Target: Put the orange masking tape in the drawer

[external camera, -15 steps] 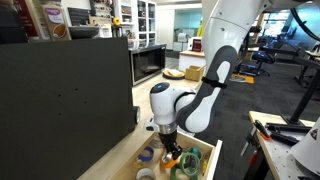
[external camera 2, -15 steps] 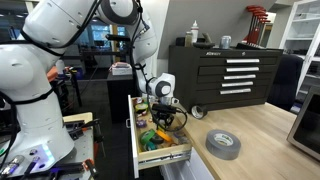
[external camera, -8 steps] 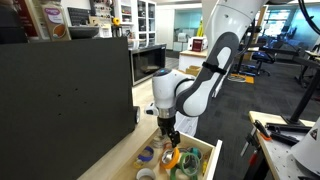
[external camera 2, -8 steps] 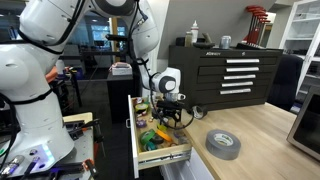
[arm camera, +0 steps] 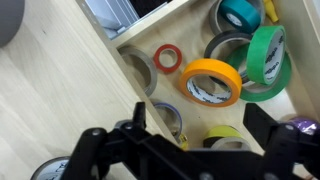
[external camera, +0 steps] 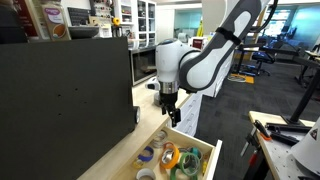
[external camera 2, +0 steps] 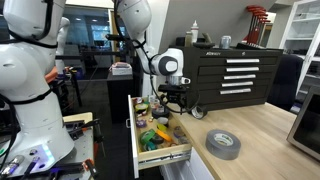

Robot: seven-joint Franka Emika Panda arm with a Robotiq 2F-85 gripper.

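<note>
- table [external camera 2: 262, 128]: light wood top. A grey roll [external camera 2: 223, 144] lies on it, right of the open drawer and well apart from the gripper. It is not the task's roll.
- drawer [arm camera: 190, 33]: pulled open and holding several rolls. A small red ring [arm camera: 167, 57] lies flat left of the orange one.
- orange masking tape [arm camera: 212, 82]: lies tilted in the drawer, touching or slightly overlapping a green roll [arm camera: 265, 55] on its right. Nothing grips it. It also shows in an exterior view [external camera: 170, 156], near the drawer's middle.
- Change: a second ago the gripper was low among the rolls; now it has lifted well clear and the tape is left behind.
- Judgement: release is done and the tape is where the task wants it. What remains is only retreat, and possibly closing the drawer, though the task does not ask for that.
- gripper [arm camera: 200, 125]: jaws spread wide with nothing between them, only rolls far below. An exterior view [external camera: 168, 110] shows it hanging above the far end of the drawer.
- Arm pose: the wrist points straight down in both exterior views. The forearm arches in from the upper right in one exterior view, with the gripper [external camera 2: 172, 102] well above the drawer's contents.
</note>
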